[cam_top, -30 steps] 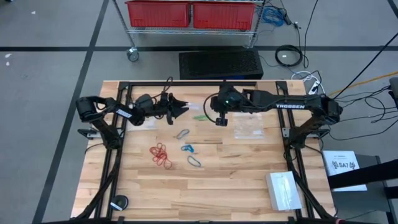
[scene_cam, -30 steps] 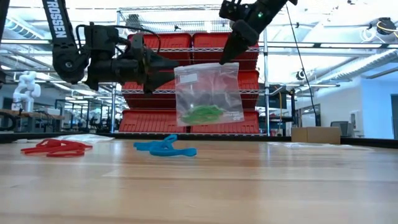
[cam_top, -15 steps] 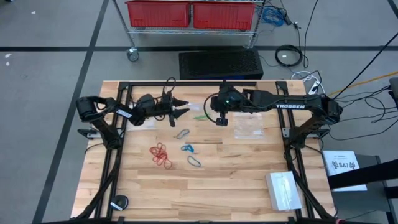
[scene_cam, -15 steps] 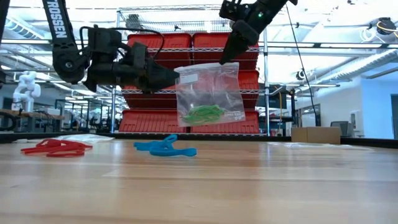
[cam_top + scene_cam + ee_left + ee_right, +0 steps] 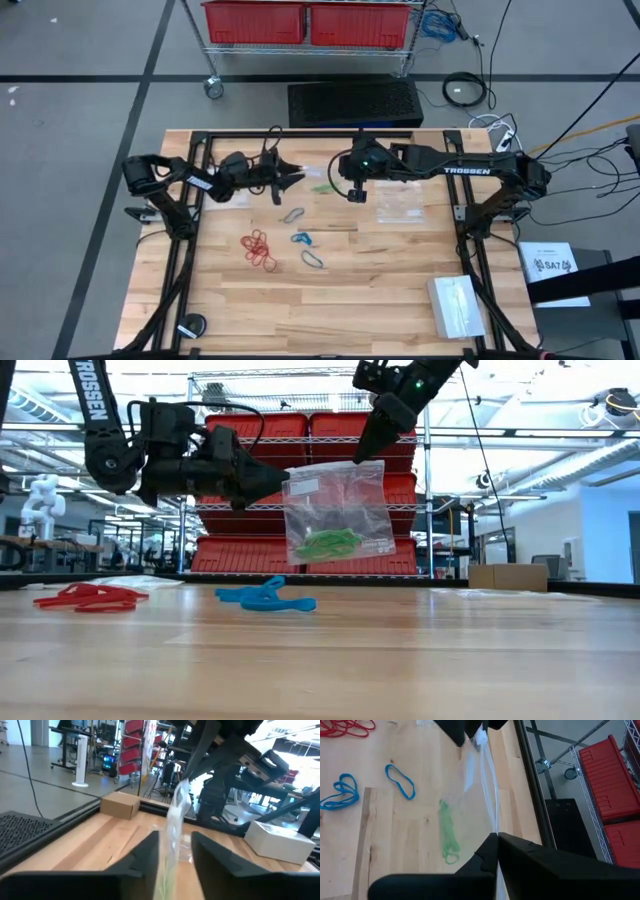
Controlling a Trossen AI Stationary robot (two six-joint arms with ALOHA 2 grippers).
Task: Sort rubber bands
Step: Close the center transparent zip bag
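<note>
left gripper (image 5: 275, 482): in place since a second ago, fingers narrowed about the near top corner of the clear plastic bag (image 5: 337, 510), closure not confirmed | bag: hung above the counter's (image 5: 380, 290) far edge, green rubber bands (image 5: 325, 543) inside | right gripper (image 5: 368, 448): fingers together, clamped on the bag's other top corner | meaning: two-handed hold likely for opening | red rubber bands (image 5: 259, 248), blue rubber bands (image 5: 300, 239): loose mid-counter, unsorted

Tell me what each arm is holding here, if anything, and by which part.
The right gripper pinches the clear bag of green rubber bands by one top corner. The left gripper has its fingers around the opposite top corner; a firm grip cannot be told.
</note>
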